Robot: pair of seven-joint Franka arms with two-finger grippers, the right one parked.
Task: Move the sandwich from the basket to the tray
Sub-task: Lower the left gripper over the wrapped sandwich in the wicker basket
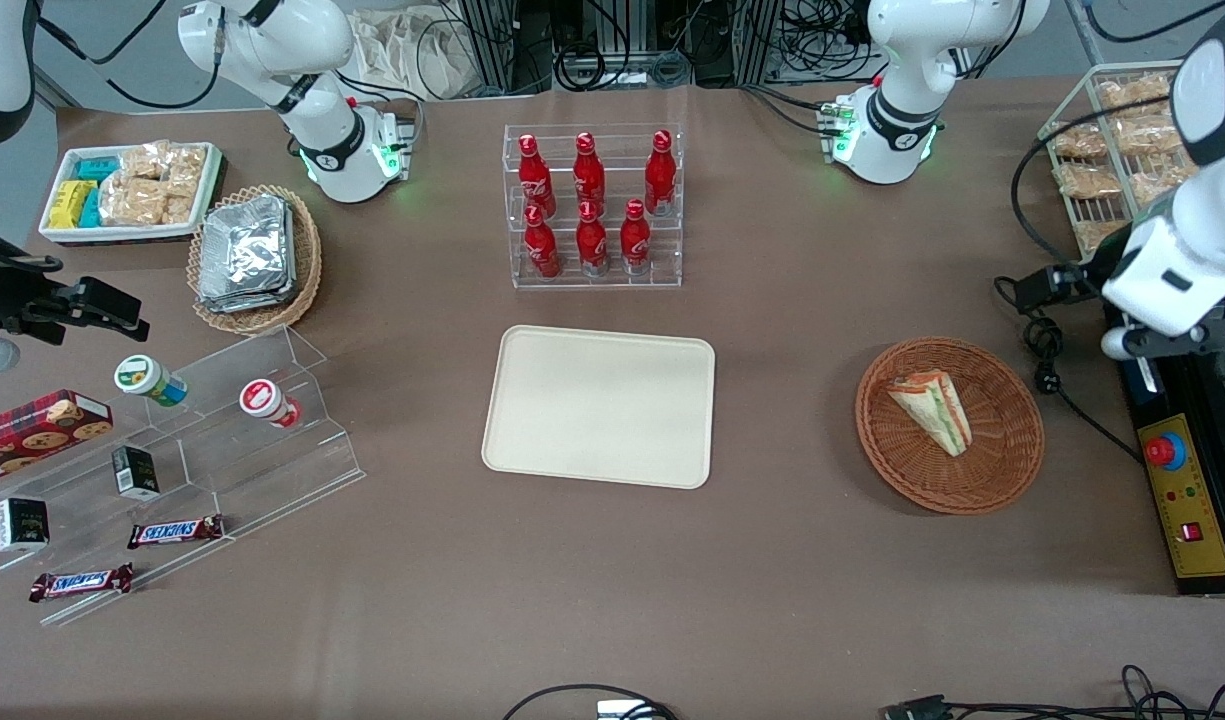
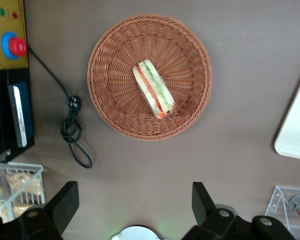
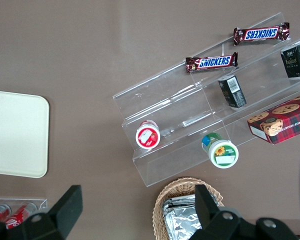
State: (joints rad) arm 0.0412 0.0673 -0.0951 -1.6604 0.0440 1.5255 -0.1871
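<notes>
The brown worktop [image 1: 772,560] carries everything, and near its middle lies the cream tray [image 1: 599,405], flat and bare, with a clear rack of red bottles [image 1: 592,205] standing farther from the front camera than it. Toward the working arm's end of the worktop sits the round reddish-brown basket [image 1: 950,425], well apart from the tray, and the sandwich [image 1: 933,409] lies inside it, a white wedge on its side with green and orange-red layers showing along its edge. In the wrist view the basket [image 2: 149,76] and the sandwich [image 2: 154,88] show from straight above, with a black cable [image 2: 72,125] coiled on the worktop beside the basket and a corner of the tray [image 2: 296,127] at the edge. The pincer [image 2: 135,205] hangs above the worktop just beside the basket, clear of its rim; its two dark fingers [image 2: 65,202] stand wide apart with nothing between them, touching neither basket nor sandwich.
</notes>
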